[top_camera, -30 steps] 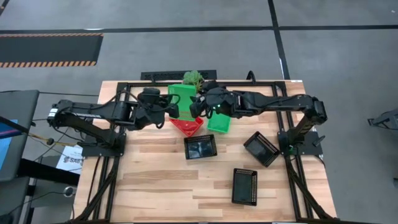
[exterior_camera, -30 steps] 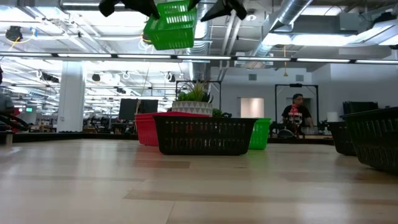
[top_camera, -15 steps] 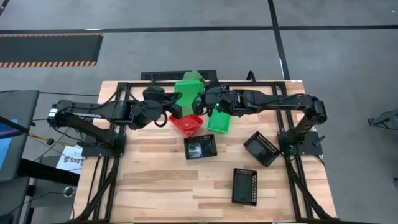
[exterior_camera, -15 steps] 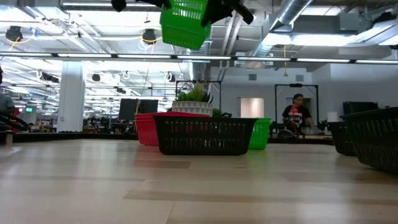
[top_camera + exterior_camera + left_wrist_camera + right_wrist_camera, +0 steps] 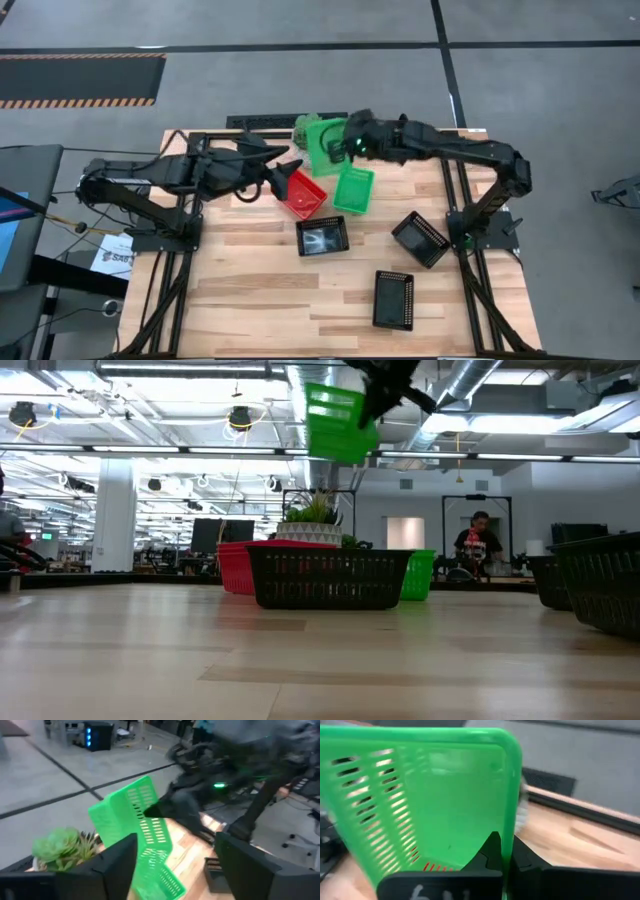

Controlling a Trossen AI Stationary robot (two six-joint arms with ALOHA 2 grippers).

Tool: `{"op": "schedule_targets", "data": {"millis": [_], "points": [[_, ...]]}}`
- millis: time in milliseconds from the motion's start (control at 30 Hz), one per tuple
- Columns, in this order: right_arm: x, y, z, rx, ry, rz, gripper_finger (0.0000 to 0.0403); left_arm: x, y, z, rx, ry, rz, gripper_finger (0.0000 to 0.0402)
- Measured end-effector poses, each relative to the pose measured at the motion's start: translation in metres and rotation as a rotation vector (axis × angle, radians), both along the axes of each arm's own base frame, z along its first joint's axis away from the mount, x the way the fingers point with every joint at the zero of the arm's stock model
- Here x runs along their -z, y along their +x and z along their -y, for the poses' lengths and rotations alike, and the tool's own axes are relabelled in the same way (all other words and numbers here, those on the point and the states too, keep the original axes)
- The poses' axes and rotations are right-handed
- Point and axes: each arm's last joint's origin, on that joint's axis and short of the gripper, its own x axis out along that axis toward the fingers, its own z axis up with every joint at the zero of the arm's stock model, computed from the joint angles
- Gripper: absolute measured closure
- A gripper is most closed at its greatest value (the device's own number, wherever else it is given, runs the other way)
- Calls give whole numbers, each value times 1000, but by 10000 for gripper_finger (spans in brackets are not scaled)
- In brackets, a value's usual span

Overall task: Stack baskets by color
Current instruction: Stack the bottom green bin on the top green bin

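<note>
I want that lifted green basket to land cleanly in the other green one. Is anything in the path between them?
Nothing visible blocks it. The right gripper holds the green basket in the air beside the plant; the second green basket lies just below it on the table, open and empty. The left gripper is off to the side, over the red basket.

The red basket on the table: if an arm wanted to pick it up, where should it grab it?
Probably by the rim. The red basket sits open side up, so a thin wall edge is exposed for two fingers to pinch from above. The corner facing the open left gripper looks freest; the other side lies close to the green basket on the table.
</note>
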Motion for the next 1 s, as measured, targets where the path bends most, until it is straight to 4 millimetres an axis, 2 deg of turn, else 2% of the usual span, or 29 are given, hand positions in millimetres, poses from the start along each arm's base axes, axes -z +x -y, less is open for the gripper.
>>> {"op": "schedule_targets", "data": {"millis": [67,167,300,400,500,600,733,1000], "points": [[2,-11,9,35,52,-9,399,-10,-4,3,15,4,1,131],[14,-28,13,101,134,-14,399,-23,-14,8,40,7,-12,119],[43,-51,14,159,269,38,399,-35,-28,17,73,2,-3,117],[72,-65,6,235,339,57,399,-40,-37,22,76,-13,25,117],[99,-70,-3,271,401,88,399,-42,-45,25,69,-20,37,117],[118,-69,-9,275,455,138,399,-43,-50,25,60,-28,35,117],[142,-68,-14,309,513,117,399,-41,-53,24,47,-48,27,116],[153,-66,-7,325,540,77,396,-42,-55,23,39,-55,32,116]]}}
